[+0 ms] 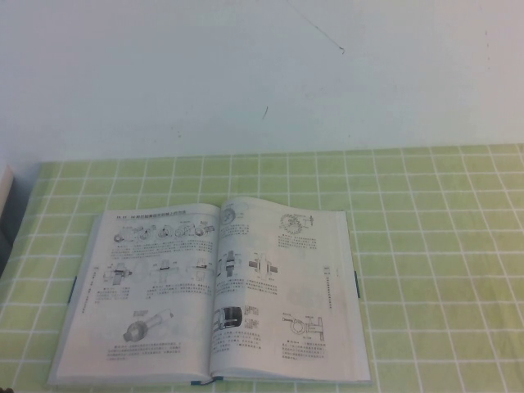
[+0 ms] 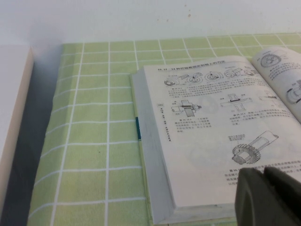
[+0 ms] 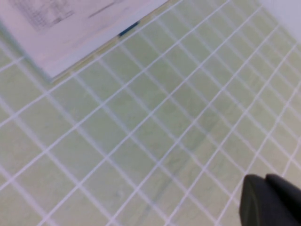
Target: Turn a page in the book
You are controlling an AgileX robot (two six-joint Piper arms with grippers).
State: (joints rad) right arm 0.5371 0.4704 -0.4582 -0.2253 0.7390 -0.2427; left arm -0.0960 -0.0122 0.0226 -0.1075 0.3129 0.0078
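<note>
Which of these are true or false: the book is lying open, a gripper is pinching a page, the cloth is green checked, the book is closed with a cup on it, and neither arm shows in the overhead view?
1. The book lies open on the table. True.
2. A gripper is pinching the page. False: the left gripper hovers short of the book's near edge, touching nothing, and the right gripper, shut, hangs over bare cloth beside the book.
3. The tablecloth is green with white grid lines. True.
4. The book is closed with a cup on it. False: it is open, nothing on it.
5. Neither arm shows in the high view. True.
</note>
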